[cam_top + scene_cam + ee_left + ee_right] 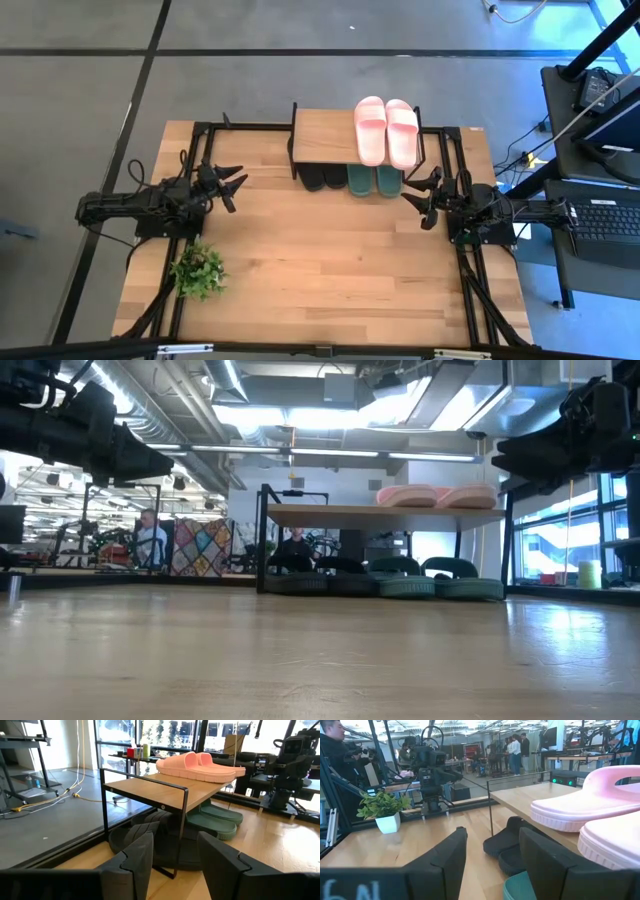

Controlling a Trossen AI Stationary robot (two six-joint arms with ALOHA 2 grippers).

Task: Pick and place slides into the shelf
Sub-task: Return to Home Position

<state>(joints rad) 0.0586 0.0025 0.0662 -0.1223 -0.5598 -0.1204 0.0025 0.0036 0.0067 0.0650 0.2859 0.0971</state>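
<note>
The shelf [326, 134] stands at the table's far edge. The pale pink slides [386, 130] lie side by side on the right half of its top board. Under the board, the black slides [323, 179] rest on the table at the left and the dark green slides [375, 181] at the right, heels sticking out toward the near side. My left gripper [237, 185] hovers open to the left of the shelf, its fingers [137, 857] empty. My right gripper [415, 200] hovers open just right of the green slides, also empty.
A small potted plant [198, 270] stands near the table's left near corner. Black rails [470, 290] run along both table sides. The left half of the shelf top [150, 787] is bare. People and equipment show in the room beyond.
</note>
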